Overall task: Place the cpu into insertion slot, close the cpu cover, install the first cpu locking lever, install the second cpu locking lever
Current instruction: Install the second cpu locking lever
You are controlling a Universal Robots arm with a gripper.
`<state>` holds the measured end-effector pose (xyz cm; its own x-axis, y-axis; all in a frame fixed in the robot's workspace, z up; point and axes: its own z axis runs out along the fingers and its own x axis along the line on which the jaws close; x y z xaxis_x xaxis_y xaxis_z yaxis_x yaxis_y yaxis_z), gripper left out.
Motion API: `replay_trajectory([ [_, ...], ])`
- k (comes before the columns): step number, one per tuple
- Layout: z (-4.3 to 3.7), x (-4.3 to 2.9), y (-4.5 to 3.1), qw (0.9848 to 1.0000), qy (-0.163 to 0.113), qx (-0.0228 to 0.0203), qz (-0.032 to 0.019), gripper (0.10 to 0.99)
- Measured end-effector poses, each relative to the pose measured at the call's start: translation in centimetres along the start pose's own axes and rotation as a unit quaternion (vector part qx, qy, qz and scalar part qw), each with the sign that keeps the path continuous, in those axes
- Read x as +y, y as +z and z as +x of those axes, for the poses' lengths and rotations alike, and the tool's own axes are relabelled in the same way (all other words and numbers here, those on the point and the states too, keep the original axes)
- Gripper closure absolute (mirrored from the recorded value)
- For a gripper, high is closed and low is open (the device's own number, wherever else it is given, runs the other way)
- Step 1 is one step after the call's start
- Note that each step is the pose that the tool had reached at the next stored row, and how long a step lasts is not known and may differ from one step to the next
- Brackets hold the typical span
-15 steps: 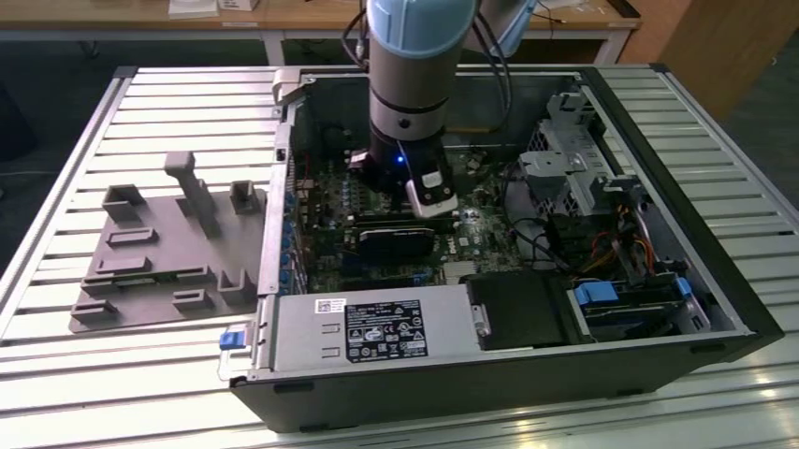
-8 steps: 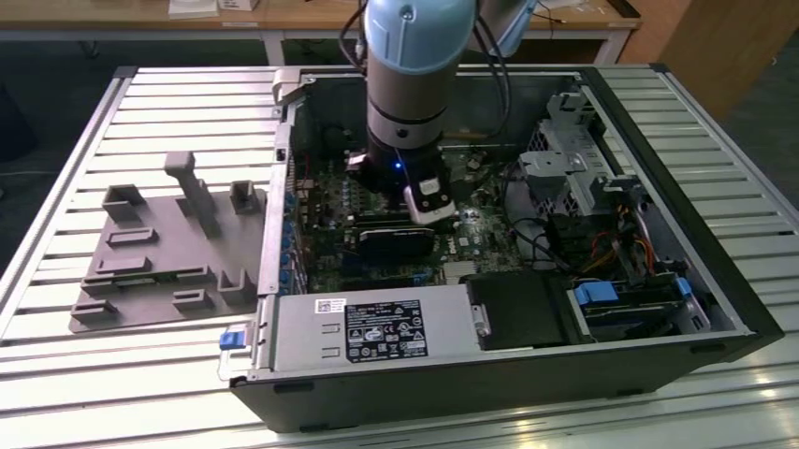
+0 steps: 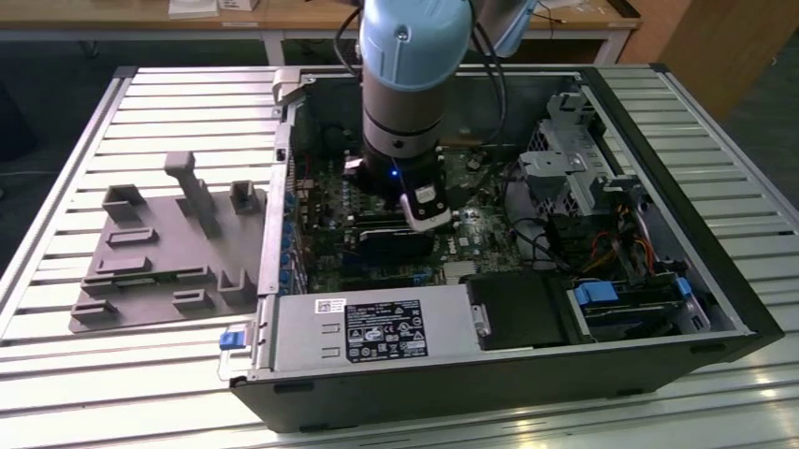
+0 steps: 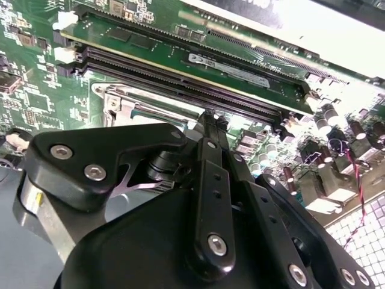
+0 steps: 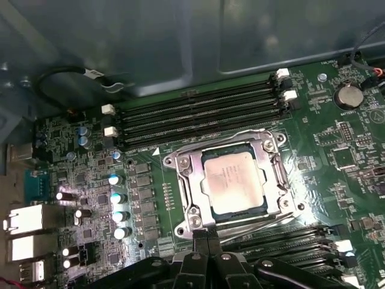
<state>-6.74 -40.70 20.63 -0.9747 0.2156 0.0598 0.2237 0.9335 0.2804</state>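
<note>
The cpu (image 5: pixel 233 183), a pale silver square chip, lies flat in its socket on the green motherboard. The cpu cover (image 5: pixel 187 180), a silvery frame plate, lies down around it, and the chip's top shows through its window. Thin bright lever wires run along the socket's two long sides (image 5: pixel 258 220); whether they are latched I cannot tell. My gripper (image 5: pixel 206 235) is shut with nothing visibly held, its tips together at the socket's edge, just off one corner of the cover. The second wrist view shows the shut gripper (image 4: pixel 209 115) beside the socket frame (image 4: pixel 120 99). In the exterior view, the gripper (image 3: pixel 422 224) reaches down into the open computer case.
Black memory slots (image 5: pixel 198 114) flank the socket on both sides. Blue-topped capacitors (image 5: pixel 117 198) and a coin battery (image 5: pixel 349 95) stand nearby. The case walls, a power supply (image 3: pixel 362 327) and drive bays (image 3: pixel 624 299) ring the board. A grey fixture plate (image 3: pixel 163 253) lies outside on the slatted table.
</note>
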Motion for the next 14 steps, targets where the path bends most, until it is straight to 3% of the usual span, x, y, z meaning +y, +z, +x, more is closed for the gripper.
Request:
replay_trajectory([
  [6,0.04,-0.55,0.13,0.9999,-0.006,0.0033,-0.0133,0.984],
  [14,0.88,-1.04,0.62,0.9995,-0.01,0.0053,-0.0288,0.984],
])
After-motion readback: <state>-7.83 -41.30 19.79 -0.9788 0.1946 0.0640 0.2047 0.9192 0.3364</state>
